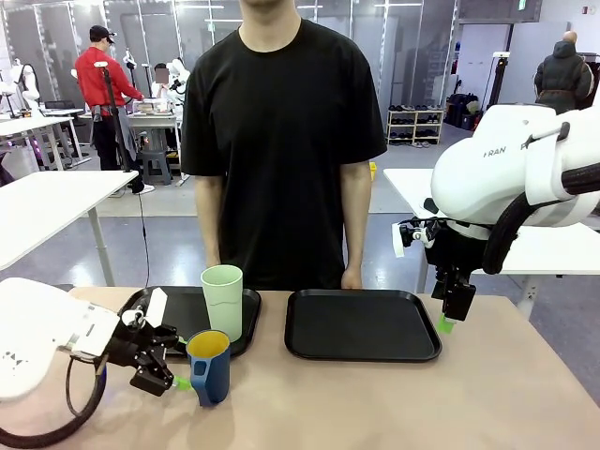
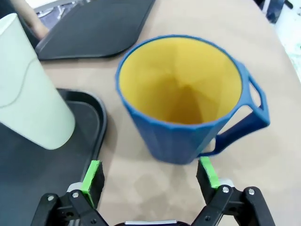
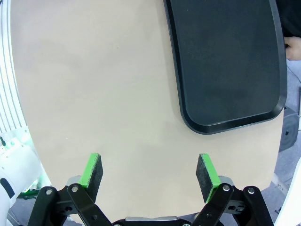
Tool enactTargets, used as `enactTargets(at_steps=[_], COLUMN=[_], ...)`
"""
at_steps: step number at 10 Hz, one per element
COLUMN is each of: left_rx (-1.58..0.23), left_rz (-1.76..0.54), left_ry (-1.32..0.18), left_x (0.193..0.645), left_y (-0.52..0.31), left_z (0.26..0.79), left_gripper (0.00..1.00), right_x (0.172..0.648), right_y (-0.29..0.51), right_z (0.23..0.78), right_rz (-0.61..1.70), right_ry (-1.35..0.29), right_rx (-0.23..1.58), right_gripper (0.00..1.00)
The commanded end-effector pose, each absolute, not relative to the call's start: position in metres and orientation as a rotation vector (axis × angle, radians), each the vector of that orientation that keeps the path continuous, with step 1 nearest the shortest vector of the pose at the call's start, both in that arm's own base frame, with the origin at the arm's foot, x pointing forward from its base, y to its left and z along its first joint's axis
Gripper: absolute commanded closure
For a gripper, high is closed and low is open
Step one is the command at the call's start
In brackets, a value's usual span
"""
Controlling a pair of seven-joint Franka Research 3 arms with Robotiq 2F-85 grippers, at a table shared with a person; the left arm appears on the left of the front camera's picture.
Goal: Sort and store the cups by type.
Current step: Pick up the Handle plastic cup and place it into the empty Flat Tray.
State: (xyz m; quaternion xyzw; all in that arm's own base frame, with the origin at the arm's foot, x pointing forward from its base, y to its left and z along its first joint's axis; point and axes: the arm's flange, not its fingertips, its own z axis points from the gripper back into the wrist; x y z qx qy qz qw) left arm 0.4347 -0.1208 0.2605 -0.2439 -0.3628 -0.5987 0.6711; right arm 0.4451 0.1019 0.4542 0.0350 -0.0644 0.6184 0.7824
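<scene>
Nearest you, your left gripper (image 2: 149, 174) has its fingers wide apart and holds nothing. The blue mug (image 2: 178, 108) stands right ahead of it on the table (image 1: 375, 403), just off the front edge of the left tray (image 1: 141, 300).

In the left wrist view the mug's handle sticks out at 3 o'clock, close to one green pad. The mug is empty and looks like stiff plastic, so it is likely light and will not squash. Its sides look smooth and may slip. Take it around the round body, low down, and keep the pad off the handle.

From the mug, the green tumbler (image 1: 223, 300) is at 12 o'clock, standing on the left tray. It is tall and likely light, so it may tip easily.

At 3 o'clock your right gripper (image 3: 149, 172) hangs over bare table with its fingers apart, by the right tray (image 1: 361, 323). Beyond it, a person stands at the far side.
</scene>
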Motion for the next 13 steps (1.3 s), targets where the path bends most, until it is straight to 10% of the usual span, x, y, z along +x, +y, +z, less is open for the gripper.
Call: enactTargets(at_steps=[1,11,13], left_rx=[-0.435,0.042,0.016], left_rz=[-1.367,-1.431,-1.414], left_ry=[-0.704,-0.251,-0.345], left_x=[0.383,0.329,0.413], left_y=[-0.099,0.005,0.000], left_z=[0.289,0.373,0.360], left_gripper=[0.00,0.00,0.00], right_x=[0.445,0.445,0.445], right_y=[0.101,0.101,0.101], right_z=[0.455,0.455,0.455], right_rz=[1.338,1.338,1.338], right_ry=[-0.143,-0.143,-0.143], right_rx=[0.067,0.067,0.067], right_gripper=[0.00,0.00,0.00])
